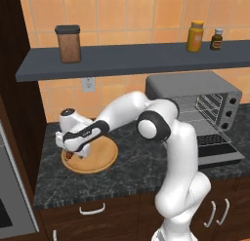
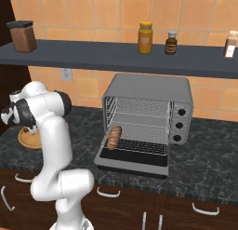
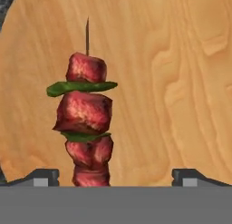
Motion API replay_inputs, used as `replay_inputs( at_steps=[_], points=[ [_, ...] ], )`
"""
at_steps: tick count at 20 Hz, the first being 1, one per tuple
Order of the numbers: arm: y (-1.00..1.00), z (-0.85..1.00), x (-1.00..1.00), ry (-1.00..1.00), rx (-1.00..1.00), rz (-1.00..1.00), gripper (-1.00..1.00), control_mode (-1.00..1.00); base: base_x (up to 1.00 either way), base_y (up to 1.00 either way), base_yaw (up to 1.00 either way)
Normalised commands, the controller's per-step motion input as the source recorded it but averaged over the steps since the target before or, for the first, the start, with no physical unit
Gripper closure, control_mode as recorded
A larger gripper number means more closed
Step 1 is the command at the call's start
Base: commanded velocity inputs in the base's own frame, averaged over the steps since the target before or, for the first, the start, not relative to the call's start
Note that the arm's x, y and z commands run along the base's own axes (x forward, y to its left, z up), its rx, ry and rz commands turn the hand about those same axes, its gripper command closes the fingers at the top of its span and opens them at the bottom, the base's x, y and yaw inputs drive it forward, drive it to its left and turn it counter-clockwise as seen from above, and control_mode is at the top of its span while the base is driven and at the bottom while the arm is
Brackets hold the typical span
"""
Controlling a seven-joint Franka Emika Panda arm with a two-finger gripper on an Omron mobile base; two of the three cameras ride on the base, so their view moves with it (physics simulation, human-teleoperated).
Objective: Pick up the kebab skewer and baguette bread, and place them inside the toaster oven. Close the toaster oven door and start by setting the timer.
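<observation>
The kebab skewer (image 3: 86, 119), red meat chunks with green slices, lies on a round wooden board (image 1: 100, 159) at the left of the counter. My gripper (image 3: 116, 177) hovers just over it, open, fingers wide apart; the skewer's lower end lies between them, nearer the left finger (image 3: 43, 177). In the left base view the gripper (image 1: 71, 153) points down at the board. The baguette bread (image 2: 114, 137) rests at the left front of the rack inside the toaster oven (image 2: 148, 89). The toaster oven door (image 2: 132, 163) hangs down flat, open.
A dark shelf (image 1: 132, 59) above the counter carries a brown canister (image 1: 69, 43), a yellow jar (image 1: 195, 36) and a small dark bottle (image 1: 216, 39). A tall dark cabinet (image 1: 17, 89) stands left of the board. The toaster oven (image 1: 195, 89) stands on the counter, right of the board.
</observation>
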Motion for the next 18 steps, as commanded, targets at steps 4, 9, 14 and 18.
replay_inputs(
  at_steps=[4, 9, 14, 18],
  points=[
    [0.00, -0.07, 0.11, -0.06, 0.14, 0.00, -1.00, -1.00, 0.00, 0.00, 0.00],
    [0.24, -0.11, 0.24, 0.00, 0.06, 0.00, -1.00, -1.00, 0.00, 0.00, 0.00],
    [0.49, -0.03, 0.28, 0.02, 0.00, 0.00, -1.00, -1.00, 0.00, 0.00, 0.00],
    [0.14, -0.65, -0.02, 0.08, 0.00, 0.00, -1.00, -1.00, 0.00, 0.00, 0.00]
  ],
)
